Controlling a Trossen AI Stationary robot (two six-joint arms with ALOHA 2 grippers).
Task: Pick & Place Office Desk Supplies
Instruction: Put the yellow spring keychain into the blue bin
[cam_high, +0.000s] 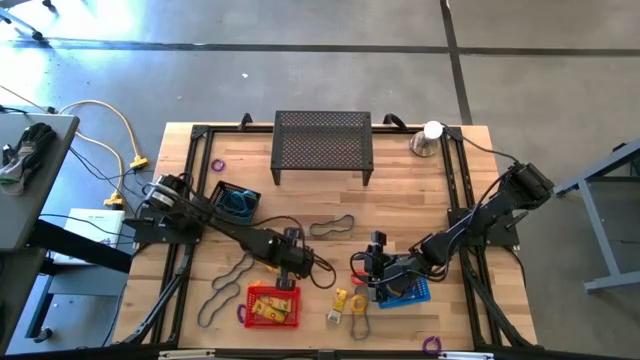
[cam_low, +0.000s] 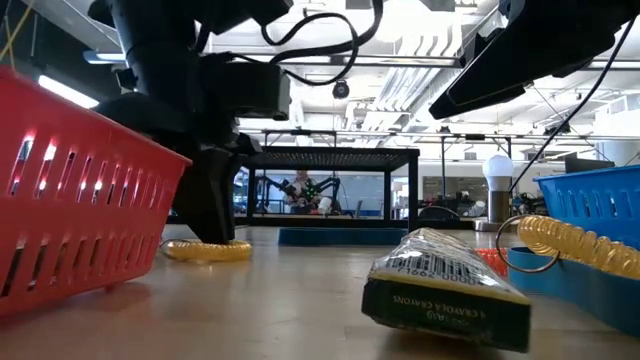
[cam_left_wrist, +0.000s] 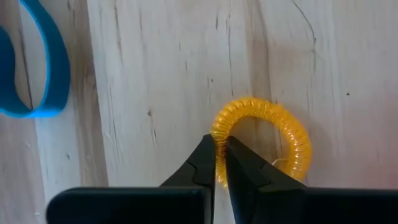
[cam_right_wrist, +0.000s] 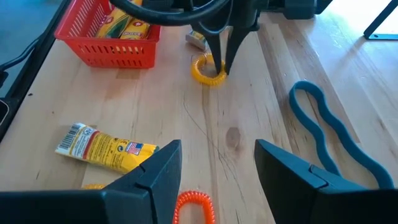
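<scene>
Your left gripper (cam_left_wrist: 219, 163) is down on the wooden table (cam_right_wrist: 249, 99) with its fingers pinched together on the rim of a yellow coil ring (cam_left_wrist: 264, 140), which lies flat on the boards. From the right wrist you see the same grip: the two dark fingers straddle the ring's edge, just beside the red basket (cam_right_wrist: 109, 34) that holds a yellow crayon box (cam_right_wrist: 127, 26). A blue band loop (cam_left_wrist: 37, 68) lies apart from the ring on the table. Your right gripper (cam_right_wrist: 217, 171) hovers over the boards near the blue basket (cam_high: 408, 291), its fingers partly open and holding nothing. Below it you have a loose crayon pack (cam_right_wrist: 102, 148) and an orange coil ring (cam_right_wrist: 194, 206), with a teal band loop (cam_right_wrist: 333, 134) off to one side. The black mesh stand (cam_high: 322, 142) sits at the far edge.
</scene>
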